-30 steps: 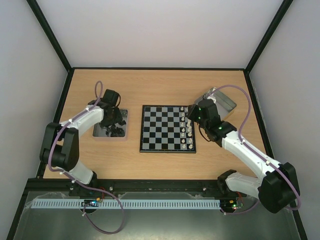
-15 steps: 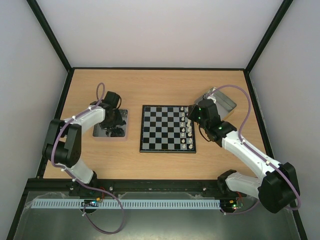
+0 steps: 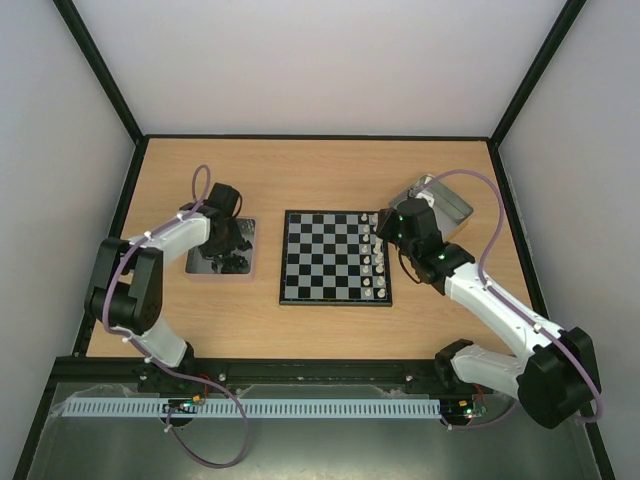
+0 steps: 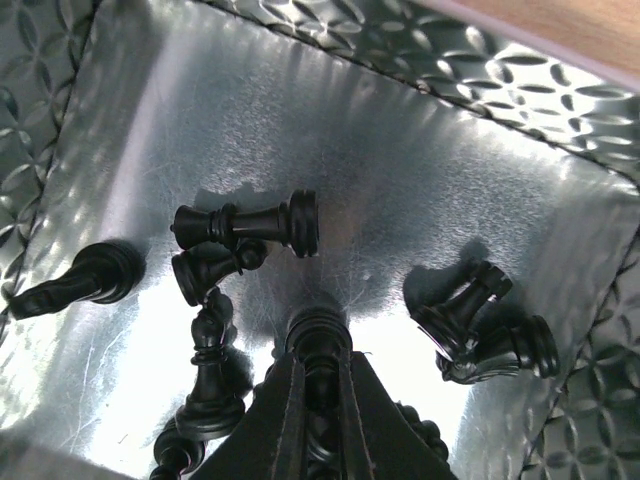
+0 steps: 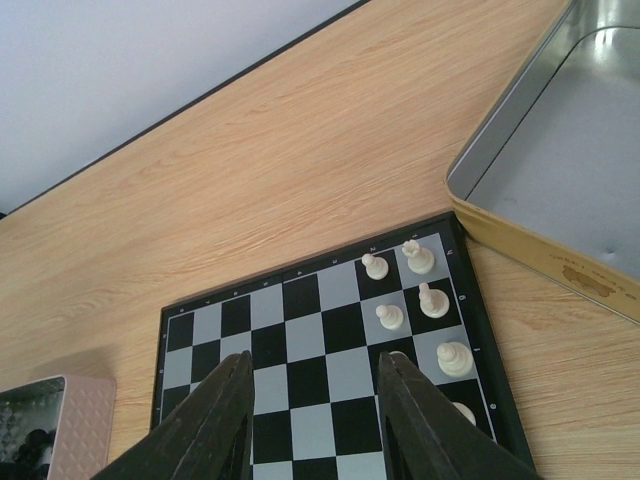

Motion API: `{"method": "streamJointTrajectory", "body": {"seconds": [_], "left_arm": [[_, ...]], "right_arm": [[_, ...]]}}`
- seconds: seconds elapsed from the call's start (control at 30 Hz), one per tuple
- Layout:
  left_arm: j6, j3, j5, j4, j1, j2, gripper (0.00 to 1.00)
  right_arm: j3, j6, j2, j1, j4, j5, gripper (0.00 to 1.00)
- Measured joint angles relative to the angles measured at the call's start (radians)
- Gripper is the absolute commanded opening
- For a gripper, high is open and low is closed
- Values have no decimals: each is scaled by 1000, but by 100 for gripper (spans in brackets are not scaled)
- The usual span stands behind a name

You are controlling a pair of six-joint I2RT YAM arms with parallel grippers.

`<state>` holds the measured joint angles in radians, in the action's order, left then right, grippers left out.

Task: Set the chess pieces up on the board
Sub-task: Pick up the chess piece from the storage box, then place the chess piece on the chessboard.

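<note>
Black chess piece is clamped in the left tool, down in the metal tray; lift straight up, since other chess pieces lie just beside it. Right tool, jaws apart and empty, hovers above the board.

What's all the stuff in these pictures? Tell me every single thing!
table: one, light wood, under everything
board: one, black and silvery-grey checks, middle of the table
pale chess pieces: many, too small to count, whitish, standing along the board's right side
left tray: one, shiny silver metal, left of the board
black chess pieces: several, black, lying jumbled in the left tray
right tray: one, silver inside and gold outside, right of the board by its far corner
left end effector: one, black, down in the left tray, shut on a single black piece
right end effector: one, black, open, over the board's right side, holding nothing
</note>
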<state>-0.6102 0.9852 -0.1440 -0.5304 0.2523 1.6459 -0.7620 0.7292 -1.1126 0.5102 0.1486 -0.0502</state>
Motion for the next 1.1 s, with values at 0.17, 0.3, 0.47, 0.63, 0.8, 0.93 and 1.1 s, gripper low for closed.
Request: {"method": "streamJointTrajectory", "body": {"seconds": [0.17, 0.3, 0.47, 0.63, 0.8, 0.93, 1.1], "left_arm": [[20, 0, 2, -10, 2, -45, 2], [43, 20, 16, -39, 29, -99, 2], [69, 128, 74, -66, 147, -130, 2], [81, 209, 139, -68, 270, -117, 2], [92, 274, 163, -88, 390, -34, 2], [99, 296, 156, -113, 459, 39, 2], [105, 304, 137, -155, 507, 99, 3]], "right_arm": [[0, 0, 13, 0, 2, -13, 35], [0, 1, 31, 0, 4, -33, 35], [0, 11, 53, 0, 3, -64, 35], [2, 19, 62, 0, 4, -87, 36], [5, 23, 69, 0, 4, -102, 36], [12, 29, 75, 0, 4, -112, 36], [20, 35, 77, 0, 5, -115, 36]]}}
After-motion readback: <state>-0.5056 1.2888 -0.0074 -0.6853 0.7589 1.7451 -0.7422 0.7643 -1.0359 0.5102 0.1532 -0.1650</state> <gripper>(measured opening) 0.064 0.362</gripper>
